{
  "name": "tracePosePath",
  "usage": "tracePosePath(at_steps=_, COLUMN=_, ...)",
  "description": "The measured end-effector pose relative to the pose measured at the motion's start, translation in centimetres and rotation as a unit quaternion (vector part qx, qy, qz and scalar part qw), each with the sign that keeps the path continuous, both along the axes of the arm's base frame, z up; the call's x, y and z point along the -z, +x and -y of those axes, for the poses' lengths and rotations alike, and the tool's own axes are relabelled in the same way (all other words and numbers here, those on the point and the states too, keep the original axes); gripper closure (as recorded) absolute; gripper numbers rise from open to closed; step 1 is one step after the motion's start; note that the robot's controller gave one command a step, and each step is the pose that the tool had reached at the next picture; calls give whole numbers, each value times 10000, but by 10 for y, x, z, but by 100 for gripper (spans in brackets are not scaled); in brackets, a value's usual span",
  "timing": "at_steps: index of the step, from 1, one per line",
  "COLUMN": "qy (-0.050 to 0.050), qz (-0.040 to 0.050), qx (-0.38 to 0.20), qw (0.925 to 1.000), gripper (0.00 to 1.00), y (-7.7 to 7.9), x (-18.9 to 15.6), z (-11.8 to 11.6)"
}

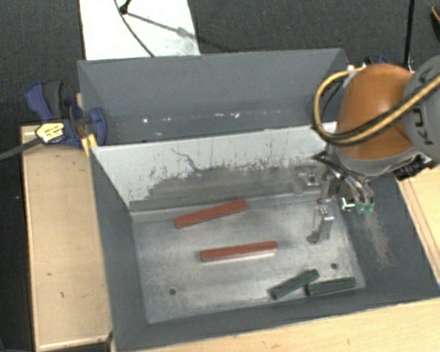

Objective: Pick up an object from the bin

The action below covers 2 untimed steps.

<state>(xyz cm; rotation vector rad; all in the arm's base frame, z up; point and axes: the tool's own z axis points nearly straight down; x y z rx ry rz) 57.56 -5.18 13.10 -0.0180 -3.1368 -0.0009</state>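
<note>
My gripper (317,235) hangs low over the right side of the bin, above bare floor, with nothing seen in it. A red-brown bar (238,251) lies flat at the bin's middle, just left of the gripper. A second red-brown bar (210,214) lies further back and to the left, slightly tilted. Two dark green bars lie at the front right, below the gripper: one slanted (293,285), the other (331,285) lying level beside it, their ends touching or overlapping.
The bin's right wall slopes up close beside the gripper, and the arm with its orange cover and cables reaches in over that wall. Bare floor stretches across the front left of the bin.
</note>
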Motion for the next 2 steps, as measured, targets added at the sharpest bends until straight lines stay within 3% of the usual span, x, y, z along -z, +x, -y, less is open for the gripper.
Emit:
tracePosePath(at_steps=1, qy=23, qz=-1, qx=113, qw=9999, gripper=0, y=-18, x=64, z=-88)
tracePosePath(at_steps=2, qy=0, qz=36, qx=133, qw=9999, gripper=100, y=-15, x=60, z=-82)
